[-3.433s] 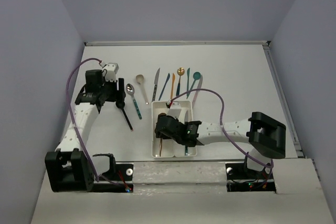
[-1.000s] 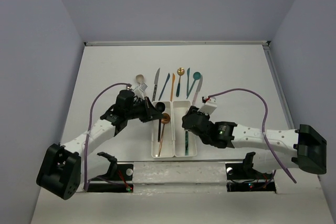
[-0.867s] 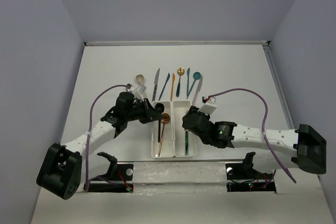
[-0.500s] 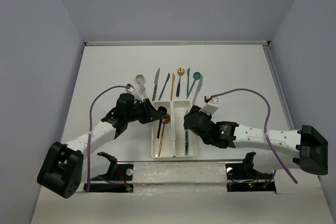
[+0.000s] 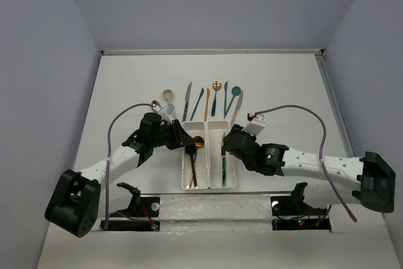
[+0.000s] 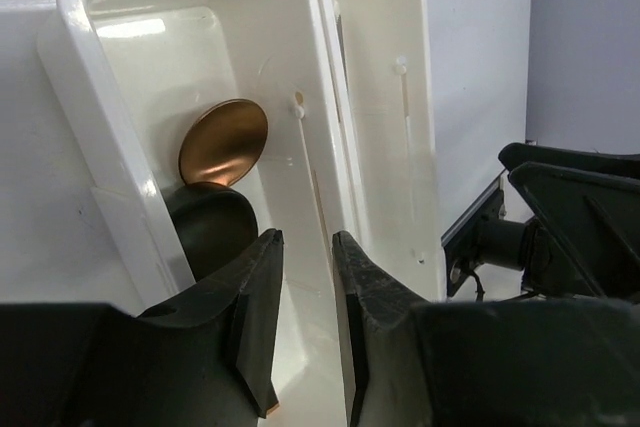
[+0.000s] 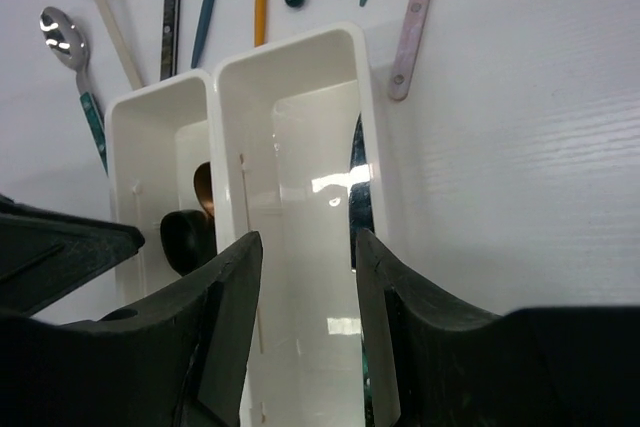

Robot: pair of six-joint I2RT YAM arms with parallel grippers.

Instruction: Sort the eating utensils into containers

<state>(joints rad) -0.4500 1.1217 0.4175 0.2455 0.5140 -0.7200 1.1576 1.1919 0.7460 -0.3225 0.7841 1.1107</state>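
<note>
The containers (image 5: 209, 184) are two joined white bins between my arms. In the left bin lie a copper spoon (image 6: 223, 140) and a black spoon (image 6: 210, 227), side by side. A dark teal knife (image 7: 358, 197) rests along the right wall of the right bin. My left gripper (image 6: 305, 247) hangs open over the left bin with nothing between its fingers. Open and holding nothing too, my right gripper (image 7: 305, 257) hovers above the right bin. Several more eating utensils lie in a row behind the bins, from a silver spoon (image 5: 155, 106) to a pink knife (image 5: 237, 108).
The row behind the bins also holds a beige spoon (image 5: 167, 96), a silver knife (image 5: 187, 100), an orange knife (image 5: 206, 102) and a gold spoon (image 5: 216, 86). White walls border the table at the back and at both sides.
My left gripper has opened and let go of the black spoon, which now lies in the left bin beside the copper spoon. The right arm shifted slightly.
</note>
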